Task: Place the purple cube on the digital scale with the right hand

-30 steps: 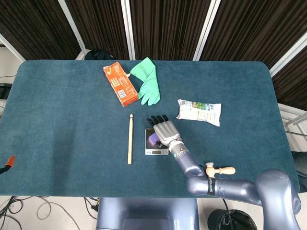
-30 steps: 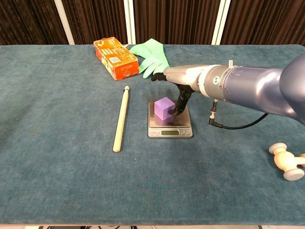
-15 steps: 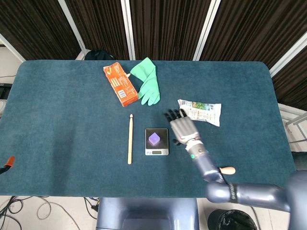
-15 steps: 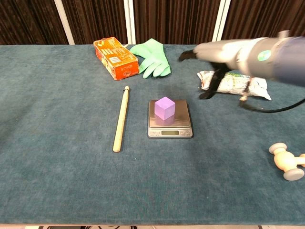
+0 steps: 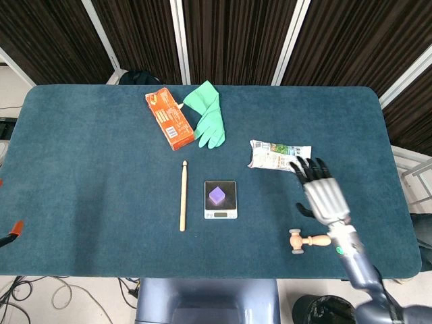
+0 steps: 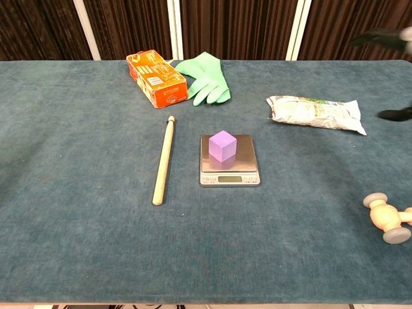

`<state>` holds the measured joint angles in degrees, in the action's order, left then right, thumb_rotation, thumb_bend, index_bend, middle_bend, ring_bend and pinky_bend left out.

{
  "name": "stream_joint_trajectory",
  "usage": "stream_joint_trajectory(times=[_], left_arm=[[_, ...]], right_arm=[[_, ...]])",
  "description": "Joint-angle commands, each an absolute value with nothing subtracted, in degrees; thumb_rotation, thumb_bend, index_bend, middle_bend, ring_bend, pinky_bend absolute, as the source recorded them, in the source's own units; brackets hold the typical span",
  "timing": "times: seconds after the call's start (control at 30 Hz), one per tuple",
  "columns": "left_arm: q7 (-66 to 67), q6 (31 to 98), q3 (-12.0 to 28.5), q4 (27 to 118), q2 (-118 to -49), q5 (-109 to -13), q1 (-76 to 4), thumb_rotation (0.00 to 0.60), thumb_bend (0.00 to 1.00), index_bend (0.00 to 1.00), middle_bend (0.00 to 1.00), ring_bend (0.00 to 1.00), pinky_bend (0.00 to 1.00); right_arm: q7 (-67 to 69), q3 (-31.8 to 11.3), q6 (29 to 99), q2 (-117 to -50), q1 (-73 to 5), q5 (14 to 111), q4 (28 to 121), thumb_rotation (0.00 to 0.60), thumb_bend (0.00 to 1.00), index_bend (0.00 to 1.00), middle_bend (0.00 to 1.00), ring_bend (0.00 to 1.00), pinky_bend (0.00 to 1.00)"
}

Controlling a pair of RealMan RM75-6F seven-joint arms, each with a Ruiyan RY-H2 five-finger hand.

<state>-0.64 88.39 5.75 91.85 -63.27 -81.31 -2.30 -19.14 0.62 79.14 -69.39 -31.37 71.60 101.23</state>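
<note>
The purple cube [image 5: 217,195] [image 6: 223,146] sits alone on the silver digital scale [image 5: 231,187] [image 6: 248,166] in the middle of the table. My right hand [image 5: 322,190] is far to the right of the scale, above the table's right part, with its fingers spread and nothing in them. In the chest view only its dark fingertips [image 6: 374,37] show at the right edge. My left hand shows only at the left edge of the head view.
A wooden drumstick [image 5: 183,195] lies left of the scale. An orange box [image 5: 169,119] and a green glove [image 5: 208,113] lie at the back. A white snack packet [image 5: 279,156] lies right of the scale, a small wooden mallet [image 5: 309,240] near the front right edge.
My right hand let go of the cube on the scale and drew away to the right, past the snack packet. The cube stayed on the scale.
</note>
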Motion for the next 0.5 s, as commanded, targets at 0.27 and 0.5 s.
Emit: stream_joint_trajectory(times=[0.27,0.5], left_arm=[[-0.52,88.57,6.15,91.36,-63.4,-80.58,-2.23,0.6,0.25,0.02,0.0,0.0,0.0],[-0.26,89.2,6.29,91.41,-63.57,-80.72,-2.08,0.6,0.25,0.02,0.0,0.0,0.0]], right_arm=[[-6.98,8.51,97.0,-70.74,-14.15,83.6,86.43,0.6,0.32,0.0,0.0,0.0,0.0],[-7.17,7.29,98.91,-70.7,-11.86,84.79,85.21,0.6,0.33,0.0,0.0,0.0,0.0]])
